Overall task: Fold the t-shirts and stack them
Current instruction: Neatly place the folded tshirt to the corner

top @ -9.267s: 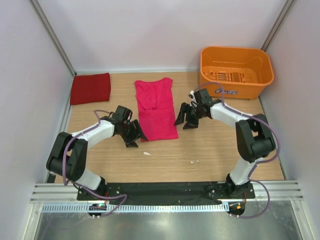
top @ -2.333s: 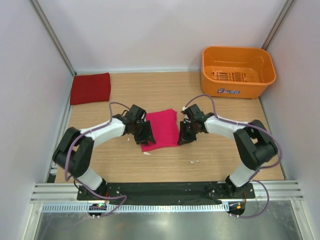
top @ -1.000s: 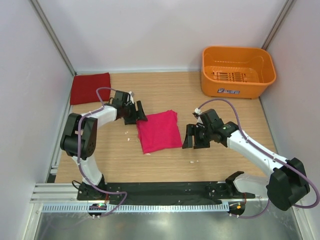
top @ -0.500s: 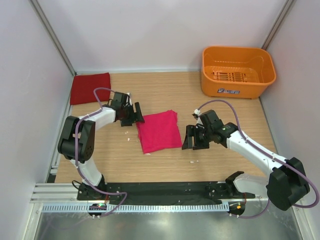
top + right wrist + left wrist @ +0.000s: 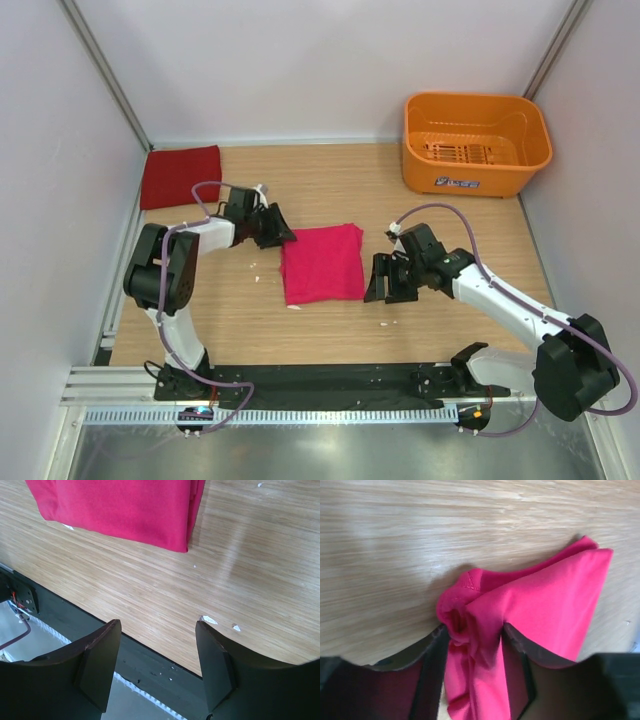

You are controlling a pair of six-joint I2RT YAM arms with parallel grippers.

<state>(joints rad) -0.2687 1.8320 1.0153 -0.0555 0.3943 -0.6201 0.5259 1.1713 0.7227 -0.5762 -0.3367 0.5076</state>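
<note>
Left pincer: the left gripper (image 5: 274,227) has just closed in; its fingers now pinch the bunched far-left corner of the bright magenta-pink cloth t-shirt (image 5: 322,262).
Right pincer: the right gripper (image 5: 157,625) stands apart with nothing between its fingers, over bare wood just beside the shirt's right edge (it has hardly stirred this last second).
Pink shirt: folded to a flat square mid-table; it has slid a little to the right as the corner was taken.
Meaning: I'd judge the folding done and the carry to the pile about to start.
Red shirt: the darker crimson folded rectangle t-shirt (image 5: 181,176) waits at the far-left corner of the wooden table (image 5: 330,180), well apart.
Count: two t-shirts, two grippers, one orange plastic basket (image 5: 470,178).
</note>
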